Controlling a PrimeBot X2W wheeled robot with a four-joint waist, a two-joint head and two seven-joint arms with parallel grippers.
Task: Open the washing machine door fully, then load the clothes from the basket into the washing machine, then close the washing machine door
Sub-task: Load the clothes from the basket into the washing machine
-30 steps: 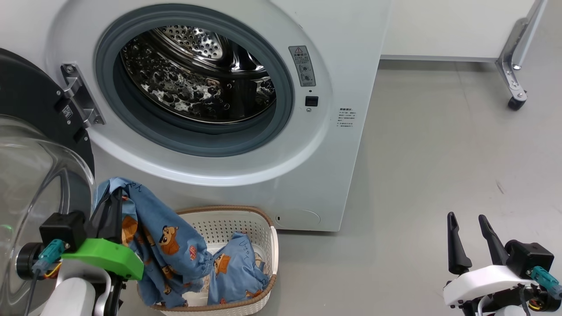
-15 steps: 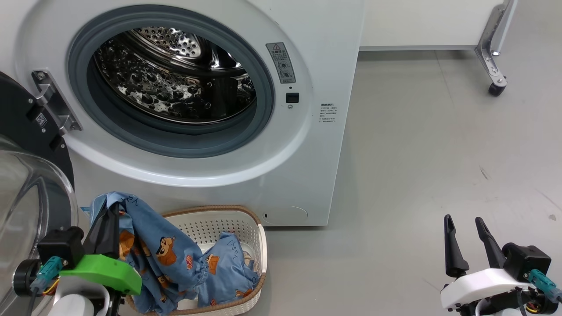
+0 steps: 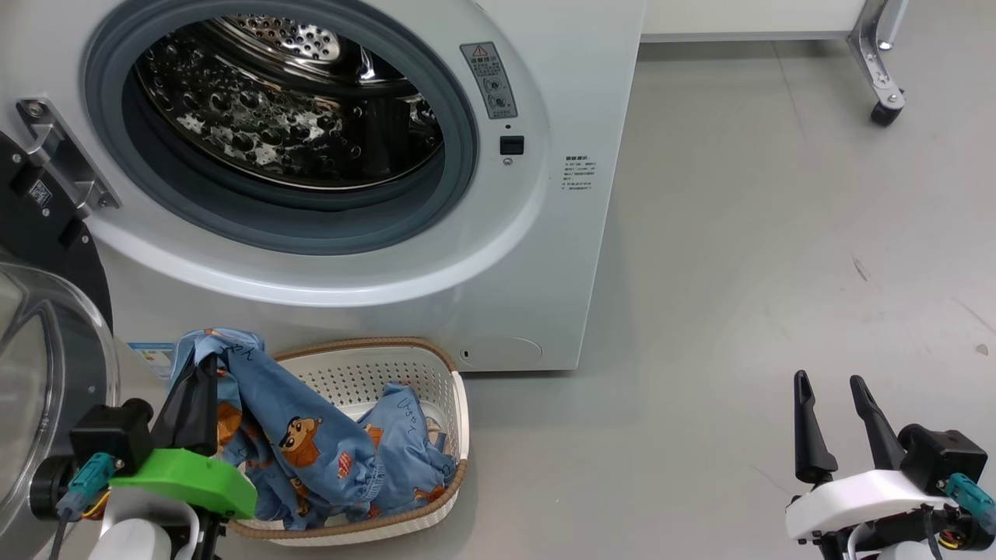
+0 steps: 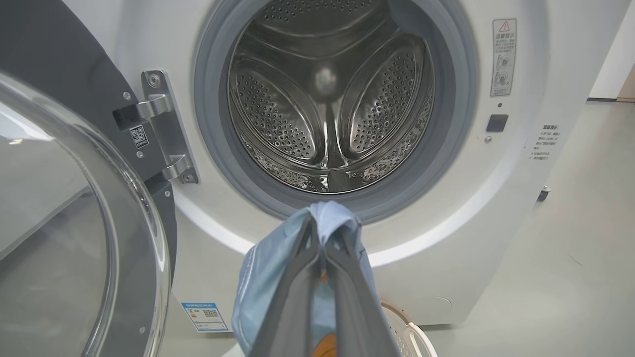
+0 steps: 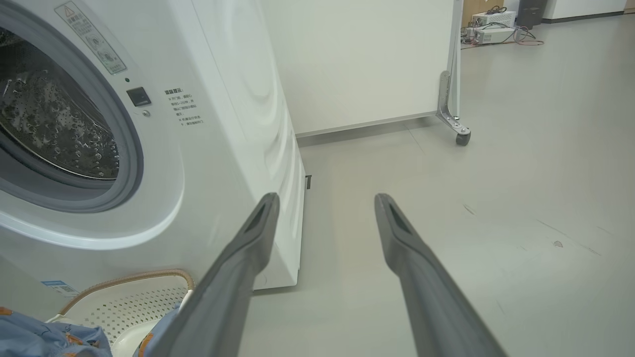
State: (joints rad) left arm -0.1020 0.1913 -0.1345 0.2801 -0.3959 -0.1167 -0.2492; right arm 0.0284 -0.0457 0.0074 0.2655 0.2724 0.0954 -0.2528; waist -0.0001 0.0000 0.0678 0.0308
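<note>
My left gripper (image 3: 206, 364) is shut on one of the light blue clothes (image 3: 303, 443), which hangs from its fingers down into the cream basket (image 3: 366, 346). A second garment lies crumpled in the basket. In the left wrist view the left gripper (image 4: 317, 223) pinches a fold of the clothes (image 4: 270, 277) just below the drum (image 4: 327, 99). The washing machine (image 3: 545, 257) stands with its door (image 3: 39, 249) swung open to the left, glass bowl facing me. At the lower right my right gripper (image 3: 829, 381) hangs open and empty over the floor; it (image 5: 326, 198) points past the machine's corner.
The door's glass bowl (image 4: 59, 223) bulges close beside my left arm. A white panel on a wheeled leg (image 3: 883, 113) stands at the back right. Bare grey floor (image 3: 739, 272) stretches right of the machine. A blue sticker (image 4: 204, 315) sits low on its front.
The head camera has moved, so machine and basket sit further left and higher in the picture. My left gripper keeps its hold on the garment. The right gripper stays open.
</note>
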